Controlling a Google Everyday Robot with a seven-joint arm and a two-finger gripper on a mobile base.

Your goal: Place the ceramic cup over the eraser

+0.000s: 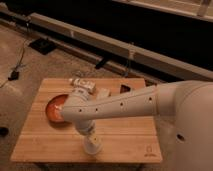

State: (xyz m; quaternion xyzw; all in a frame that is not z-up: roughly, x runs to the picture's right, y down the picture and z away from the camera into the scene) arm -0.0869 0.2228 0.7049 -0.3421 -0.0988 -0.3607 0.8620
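Note:
My arm reaches from the right across the wooden table, bends over the orange-red bowl and points down toward the front edge. The gripper is at the arm's lower end, well above the table top. A small white tapered shape there looks like the ceramic cup, standing on or just above the wood. I cannot make out the eraser with certainty. A small pale block lies at the back of the table, partly behind my arm.
A white packet with markings lies at the back left of the table. A dark flat object lies at the back right. Cables and a dark device are on the floor to the left.

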